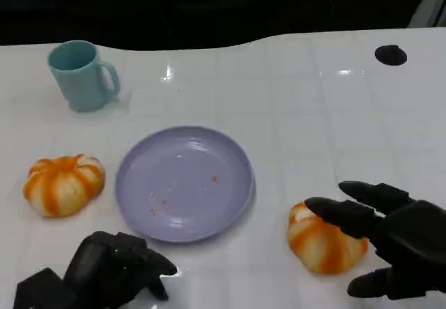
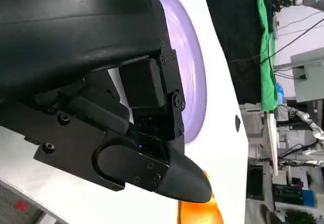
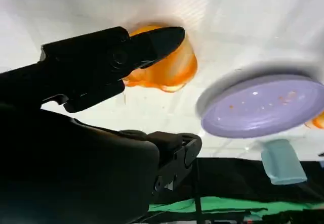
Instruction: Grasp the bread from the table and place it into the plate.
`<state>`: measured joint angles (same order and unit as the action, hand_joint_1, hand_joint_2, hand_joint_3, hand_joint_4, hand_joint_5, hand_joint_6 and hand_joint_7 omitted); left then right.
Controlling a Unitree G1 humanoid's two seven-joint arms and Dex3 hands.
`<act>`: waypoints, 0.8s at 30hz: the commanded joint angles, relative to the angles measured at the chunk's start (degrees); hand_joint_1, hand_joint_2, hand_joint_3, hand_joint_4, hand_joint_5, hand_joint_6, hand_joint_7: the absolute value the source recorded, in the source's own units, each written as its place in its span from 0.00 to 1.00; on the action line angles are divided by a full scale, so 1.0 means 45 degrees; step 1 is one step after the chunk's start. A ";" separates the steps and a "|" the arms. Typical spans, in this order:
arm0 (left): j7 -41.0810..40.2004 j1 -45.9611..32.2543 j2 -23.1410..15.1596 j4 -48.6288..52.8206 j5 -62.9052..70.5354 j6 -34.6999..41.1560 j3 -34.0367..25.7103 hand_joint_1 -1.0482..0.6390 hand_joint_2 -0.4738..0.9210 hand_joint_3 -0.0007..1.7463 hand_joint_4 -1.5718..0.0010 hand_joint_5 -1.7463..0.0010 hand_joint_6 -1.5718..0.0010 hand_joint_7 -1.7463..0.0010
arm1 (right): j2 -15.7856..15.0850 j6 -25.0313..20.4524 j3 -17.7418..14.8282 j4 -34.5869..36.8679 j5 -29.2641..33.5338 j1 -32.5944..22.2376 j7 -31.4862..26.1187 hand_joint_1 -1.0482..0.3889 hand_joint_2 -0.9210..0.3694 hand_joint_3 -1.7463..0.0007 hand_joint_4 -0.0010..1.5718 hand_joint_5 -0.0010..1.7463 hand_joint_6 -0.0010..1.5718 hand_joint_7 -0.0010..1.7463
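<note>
The bread (image 1: 324,243) nearest the right hand (image 1: 390,243) lies on the white bench (image 1: 300,100), just off the near right edge of the plate (image 1: 185,183) and apart from it. It is a rounded, ribbed bun, orange with pale cream stripes and a glossy skin, and looks soft enough to give under a grip. The right hand hangs over it with its fingers (image 1: 345,215) spread, the upper ones reaching across the bun's top and another low on the near side; I judge this an approach set to wrap the bun from both sides, though whether any fingertip touches the crust cannot be told. The right wrist view shows one finger lying across the bun with a gap below it, so nothing is pinched.

The plate is lilac, shallow and bare but for a few crumbs, ready to receive the bun. A second striped bun (image 1: 64,183) sits left of the plate, and a teal mug (image 1: 82,75) stands beyond it. The left hand (image 1: 115,267) rests low by the near edge, fingers curled in on nothing, out of the way
</note>
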<state>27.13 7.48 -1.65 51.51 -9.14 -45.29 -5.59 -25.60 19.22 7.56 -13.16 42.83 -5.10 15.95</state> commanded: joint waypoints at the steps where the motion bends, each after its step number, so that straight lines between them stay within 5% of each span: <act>1: -0.0180 0.0097 -0.0165 0.0194 0.0141 -0.0103 -0.0042 0.00 1.00 0.05 0.18 0.41 0.02 0.84 | -0.0141 -0.0327 0.0532 0.0793 0.0983 0.0627 -0.0770 0.31 0.05 1.00 0.03 0.05 0.10 0.01; 24: -0.0335 -0.0049 -0.0131 -0.0085 0.0285 0.0002 0.0012 0.00 1.00 0.05 0.17 0.41 0.01 0.84 | -0.0147 -0.1308 0.3039 0.4999 0.2380 0.3131 -0.2200 0.32 0.03 1.00 0.04 0.05 0.12 0.00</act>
<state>25.91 7.64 -1.54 51.35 -8.00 -45.37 -5.52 -25.60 13.79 20.20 6.83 53.38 7.77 6.72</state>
